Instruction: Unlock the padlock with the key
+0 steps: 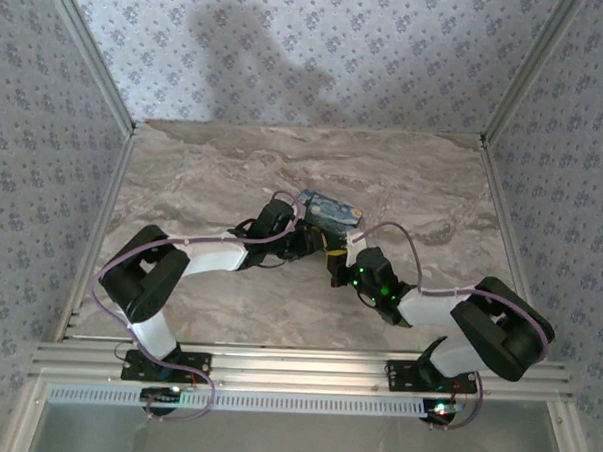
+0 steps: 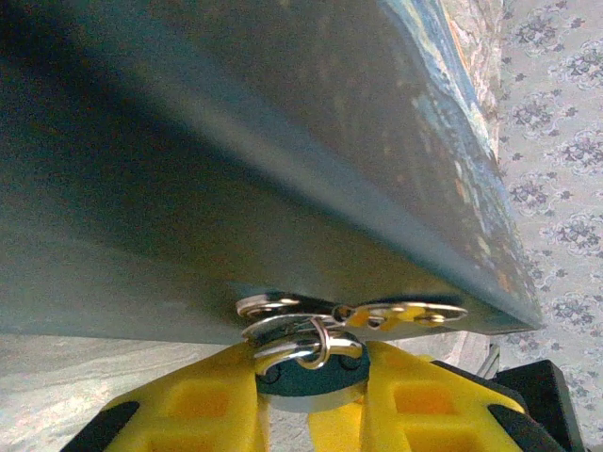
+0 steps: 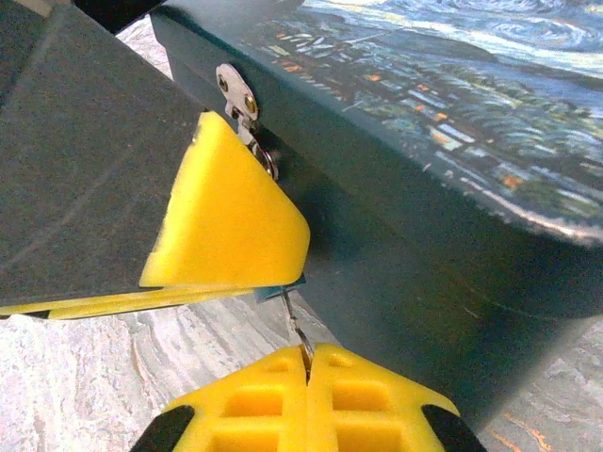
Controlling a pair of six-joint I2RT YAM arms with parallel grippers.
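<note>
The small blue-grey padlock (image 2: pixel 303 377) hangs by its silver shackle from the metal hasp (image 2: pixel 377 313) on the front of the blue painted box (image 2: pixel 283 160). My left gripper (image 2: pixel 306 381) is shut on the padlock's body. In the right wrist view a left finger (image 3: pixel 226 207) covers most of the padlock (image 3: pixel 279 289); a corner of it shows below. The thin silvery key (image 3: pixel 294 322) runs up to the padlock's underside, and my right gripper (image 3: pixel 306 363) is shut on the key's lower end. From above, both grippers (image 1: pixel 306 244) (image 1: pixel 336 265) meet at the box's near side.
The painted box (image 1: pixel 328 214) lies mid-table on the marble-patterned top (image 1: pixel 204 172). Patterned walls with metal posts close in the left, right and back sides. Both arms crowd the space in front of the box.
</note>
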